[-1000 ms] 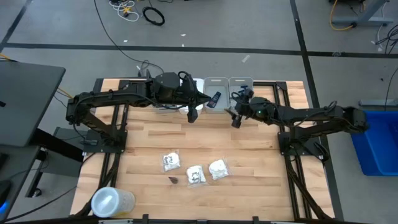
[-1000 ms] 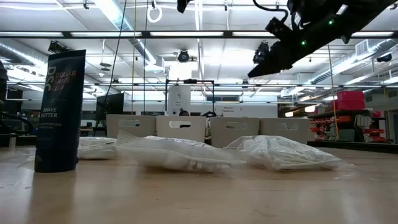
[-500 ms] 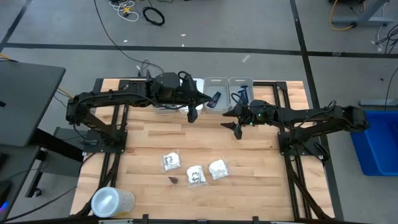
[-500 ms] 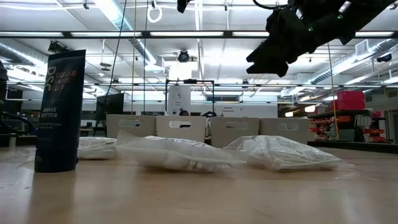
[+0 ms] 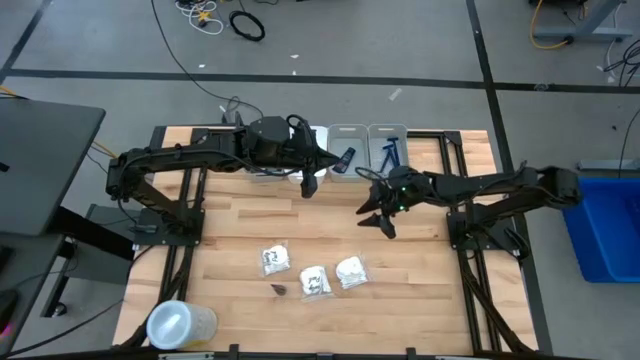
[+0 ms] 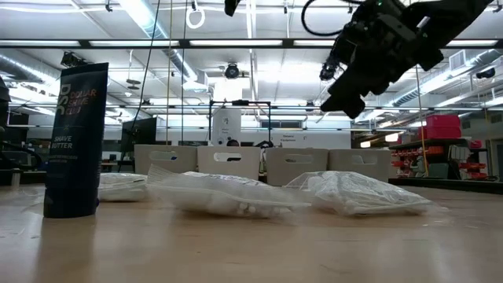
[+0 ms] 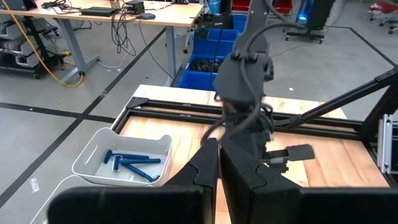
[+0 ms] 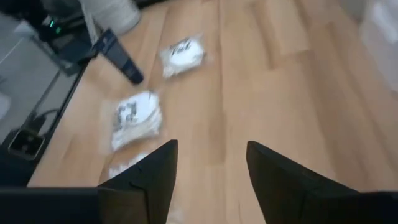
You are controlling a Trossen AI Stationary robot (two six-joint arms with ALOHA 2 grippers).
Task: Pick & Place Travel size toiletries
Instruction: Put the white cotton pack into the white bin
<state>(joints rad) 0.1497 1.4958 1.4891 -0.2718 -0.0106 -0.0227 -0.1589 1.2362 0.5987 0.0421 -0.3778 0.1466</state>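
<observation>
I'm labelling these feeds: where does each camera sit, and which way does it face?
High view: overhead, straight down on table, both arms.
Low view: tabletop height, facing packets and room; right gripper overhead.
Left wrist view: past shut left gripper toward razors in bin.
Right wrist view: between open fingers at packets.
Shared: packets, in high, low and right wrist views.

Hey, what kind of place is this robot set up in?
Probably a robotics lab or workshop: a grey concrete floor with loose cables, a blue parts bin beside the wooden table, and long ceiling strip lights over shelving.
</observation>
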